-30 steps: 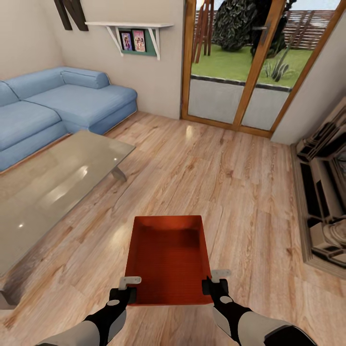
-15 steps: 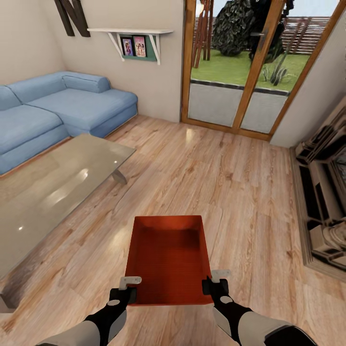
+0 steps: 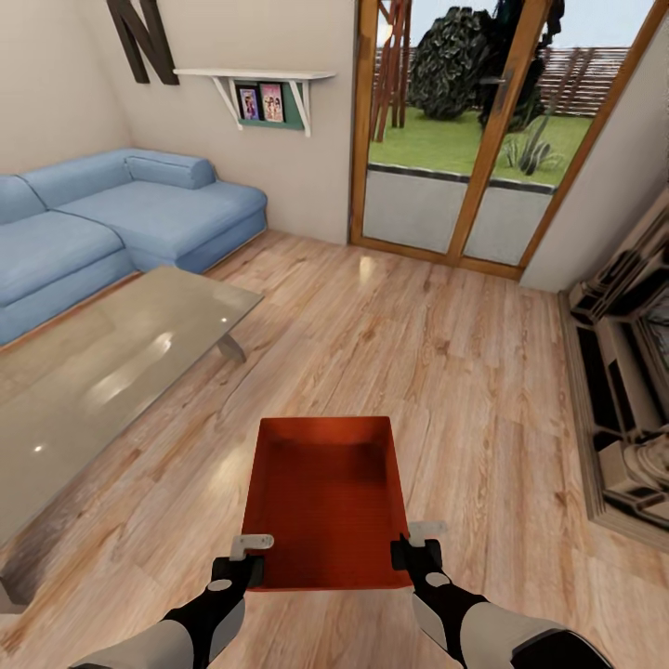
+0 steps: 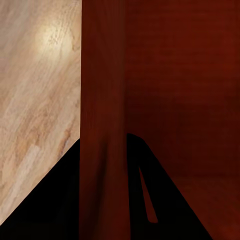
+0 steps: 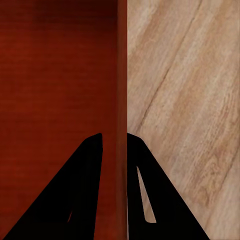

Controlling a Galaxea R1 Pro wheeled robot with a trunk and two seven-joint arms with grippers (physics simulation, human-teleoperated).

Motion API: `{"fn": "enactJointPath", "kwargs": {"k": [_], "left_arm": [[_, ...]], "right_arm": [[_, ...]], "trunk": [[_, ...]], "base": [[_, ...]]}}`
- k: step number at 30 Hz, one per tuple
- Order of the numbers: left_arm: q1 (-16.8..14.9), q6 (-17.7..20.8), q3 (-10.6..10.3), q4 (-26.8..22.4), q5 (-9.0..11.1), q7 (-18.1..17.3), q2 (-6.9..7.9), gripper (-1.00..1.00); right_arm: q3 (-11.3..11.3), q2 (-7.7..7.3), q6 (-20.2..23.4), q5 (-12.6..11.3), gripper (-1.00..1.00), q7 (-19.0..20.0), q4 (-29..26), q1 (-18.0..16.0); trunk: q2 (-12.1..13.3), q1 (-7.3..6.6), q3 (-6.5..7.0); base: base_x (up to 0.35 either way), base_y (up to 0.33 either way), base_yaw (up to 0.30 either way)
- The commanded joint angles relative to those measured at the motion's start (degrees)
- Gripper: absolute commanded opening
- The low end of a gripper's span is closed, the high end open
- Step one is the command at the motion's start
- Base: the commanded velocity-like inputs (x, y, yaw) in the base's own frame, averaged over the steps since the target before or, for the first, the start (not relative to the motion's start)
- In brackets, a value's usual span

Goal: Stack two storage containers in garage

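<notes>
container (image 3: 327,502) sits low centre, left gripper (image 3: 243,556) and right gripper (image 3: 415,548) each pinching a side wall; carry it level, view tilting up.

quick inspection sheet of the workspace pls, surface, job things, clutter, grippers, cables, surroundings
surface: light wood plank floor, bare around the robot.
job's things: one orange-red container, open-topped and empty, carried in front of the robot between both grippers.
clutter: nothing seen.
grippers: left gripper shut on the container's left wall, a finger on each side of it; right gripper shut on the right wall the same way.
cables: nothing seen.
surroundings: blue sofa and glass coffee table to the left, wood-framed glass doors ahead, fireplace to the right, wall shelf with pictures.
</notes>
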Motion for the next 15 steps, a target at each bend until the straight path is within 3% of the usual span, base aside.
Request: {"fn": "enactJointPath", "kwargs": {"k": [1,15], "left_arm": [[-0.02,-0.31,0.77,0.17,0.71,0.67,0.00,-1.00],[-0.02,-0.40,0.77,0.17,0.71,0.65,0.02,-1.00]], "right_arm": [[-2.39,0.35,-0.09,0.26,-1.00,-0.15,-0.07,-0.07],[-2.39,0.35,-0.09,0.35,-1.00,-0.15,-0.07,-0.06]], "trunk": [[-0.03,0.00,0.06],[-0.03,0.00,1.34]], "base": [[0.000,0.000,0.000],[0.000,0.000,0.000]]}}
